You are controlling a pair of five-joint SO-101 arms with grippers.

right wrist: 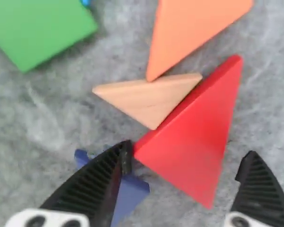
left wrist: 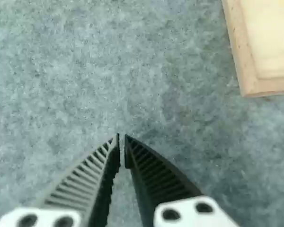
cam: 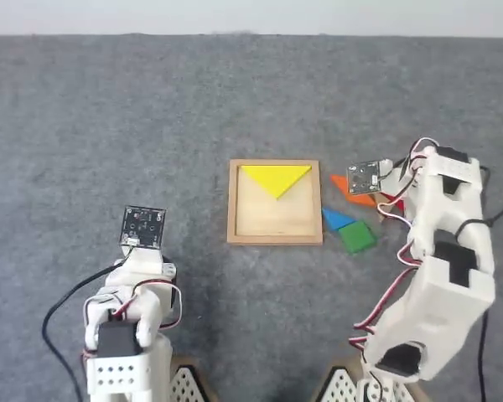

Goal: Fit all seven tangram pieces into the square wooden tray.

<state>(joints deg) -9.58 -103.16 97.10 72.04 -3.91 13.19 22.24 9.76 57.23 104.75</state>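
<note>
**Right claw** [right wrist: 188, 156]: jaws apart, empty, straddling the red triangle [right wrist: 203, 118]. One fingertip at its near corner, the other just past its far edge.

**Wood triangle** [right wrist: 149, 97]: just ahead of this claw, touching the red's long edge.

**Orange triangle** [right wrist: 189, 28]: farther ahead, tip against the wood.

**Blue piece** [right wrist: 132, 189]: partly under the near finger.

**Green piece** [right wrist: 35, 28]: ahead and to one side, apart.

**Tray** [cam: 275, 239]: beside the right claw, towards the other arm. Yellow triangle [cam: 275, 178] seated along its far edge.

**Left claw** [left wrist: 121, 139]: jaws together, empty, over bare carpet [left wrist: 61, 71], tray corner well ahead.

**Step, as judged:** gripping the red.

- Centre over it before closing, since slanted edges likely slip under an off-centre pinch.
- Keep the near finger off the blue.
- Lift straight up, clear of the wood.
</note>
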